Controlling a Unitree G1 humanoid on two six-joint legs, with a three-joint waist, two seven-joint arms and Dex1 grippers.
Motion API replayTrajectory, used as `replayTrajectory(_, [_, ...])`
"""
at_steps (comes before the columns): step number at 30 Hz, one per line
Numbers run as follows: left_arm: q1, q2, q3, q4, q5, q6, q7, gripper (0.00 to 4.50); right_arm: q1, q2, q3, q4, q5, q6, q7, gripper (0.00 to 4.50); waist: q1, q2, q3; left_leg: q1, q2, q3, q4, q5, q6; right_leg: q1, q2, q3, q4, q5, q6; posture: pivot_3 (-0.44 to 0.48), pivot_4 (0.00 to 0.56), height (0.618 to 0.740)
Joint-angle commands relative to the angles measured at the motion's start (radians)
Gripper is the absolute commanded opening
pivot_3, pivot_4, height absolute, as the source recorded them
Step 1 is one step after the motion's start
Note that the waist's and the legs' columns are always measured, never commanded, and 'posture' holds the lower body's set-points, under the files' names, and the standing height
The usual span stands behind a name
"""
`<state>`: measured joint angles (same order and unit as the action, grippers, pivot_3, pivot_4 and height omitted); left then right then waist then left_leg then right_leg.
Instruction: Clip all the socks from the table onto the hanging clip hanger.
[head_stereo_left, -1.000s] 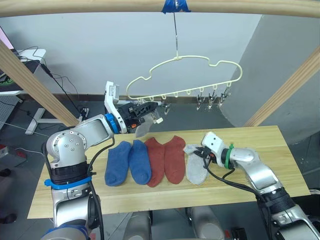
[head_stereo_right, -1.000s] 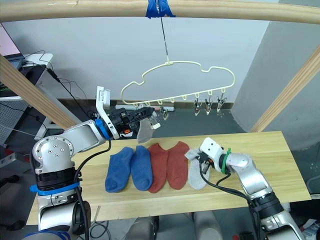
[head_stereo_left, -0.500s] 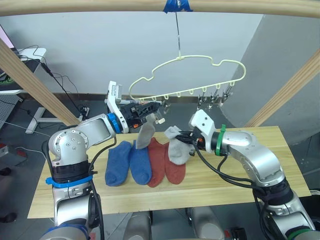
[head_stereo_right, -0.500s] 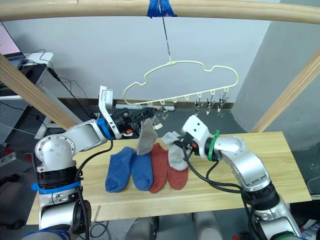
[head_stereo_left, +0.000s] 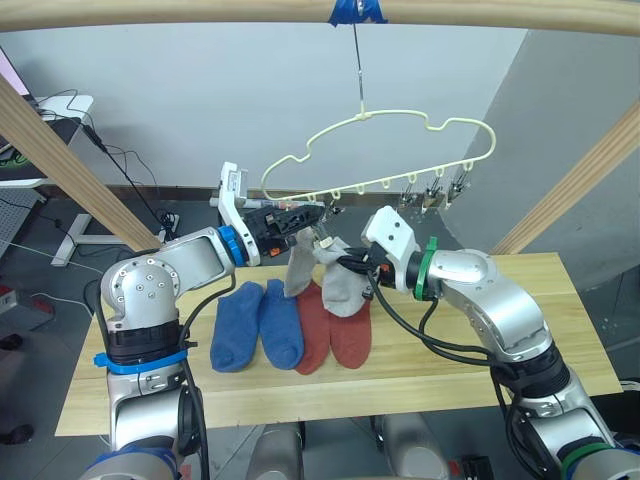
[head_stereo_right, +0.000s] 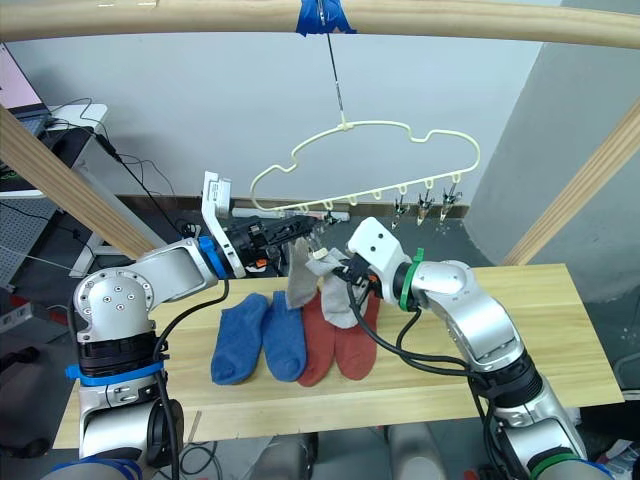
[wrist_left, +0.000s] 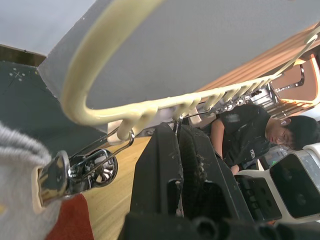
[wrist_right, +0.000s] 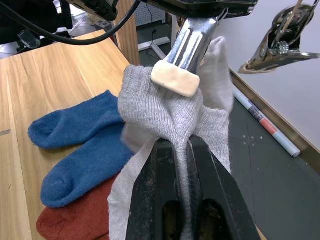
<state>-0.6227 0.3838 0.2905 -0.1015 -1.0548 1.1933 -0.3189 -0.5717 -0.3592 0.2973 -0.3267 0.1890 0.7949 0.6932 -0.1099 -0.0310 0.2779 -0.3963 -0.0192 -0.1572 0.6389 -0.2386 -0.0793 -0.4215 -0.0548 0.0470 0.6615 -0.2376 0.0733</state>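
The pale-yellow clip hanger (head_stereo_left: 400, 130) hangs by its hook from the top beam. My left gripper (head_stereo_left: 312, 216) is shut on one of its clips near the left end. A light grey sock (head_stereo_left: 297, 268) dangles from a clip there. My right gripper (head_stereo_left: 352, 265) is shut on a second grey sock (wrist_right: 160, 115), held up against a clip's cream pad (wrist_right: 175, 80). Two blue socks (head_stereo_left: 255, 325) and two rust-red socks (head_stereo_left: 340, 335) lie side by side on the table (head_stereo_left: 520, 350). Three empty clips (head_stereo_left: 435, 195) hang at the hanger's right end.
A round wooden beam (head_stereo_left: 200, 12) crosses overhead, with slanted beams at the left (head_stereo_left: 70, 170) and right (head_stereo_left: 580, 170). A person (wrist_left: 250, 135) sits beyond the table in the left wrist view.
My right gripper has lifted the second grey sock off the table and carried it up and left to the clips by my left gripper. The hanger has swung slightly right.
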Motion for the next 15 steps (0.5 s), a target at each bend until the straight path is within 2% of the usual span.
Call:
replayTrajectory(1, [0.019,0.006,-0.008,0.013,0.003,0.024,0.007,0.0,-0.038,0.022,-0.008,-0.021,0.023,-0.003,-0.006,0.04,-0.001,0.0,0.0,0.0,0.0,0.0,0.0,0.0,0.0,0.0,0.0,0.0,0.0,0.0,0.0,-0.121,0.239,0.74])
replayTrajectory(10, [0.03,0.019,-0.034,-0.008,0.025,0.003,-0.021,0.0,-0.057,0.058,-0.022,0.013,0.03,-0.005,-0.019,0.04,0.0,0.0,0.0,0.0,0.0,0.0,0.0,0.0,0.0,0.0,0.0,0.0,0.0,0.0,0.0,-0.118,0.23,0.74])
replayTrajectory(14, [0.046,0.043,-0.074,-0.045,0.086,-0.075,-0.073,0.0,-0.061,0.051,-0.023,0.022,0.03,-0.01,-0.02,0.04,0.0,0.0,0.0,0.0,0.0,0.0,0.0,0.0,0.0,0.0,0.0,0.0,0.0,0.0,0.0,-0.117,0.233,0.74])
replayTrajectory(15, [0.048,0.042,-0.068,-0.047,0.075,-0.076,-0.082,0.28,-0.06,0.052,-0.023,0.028,0.03,-0.015,-0.023,0.01,0.001,0.0,0.0,0.0,0.0,0.0,0.0,0.0,0.0,0.0,0.0,0.0,0.0,0.0,0.0,-0.117,0.234,0.74])
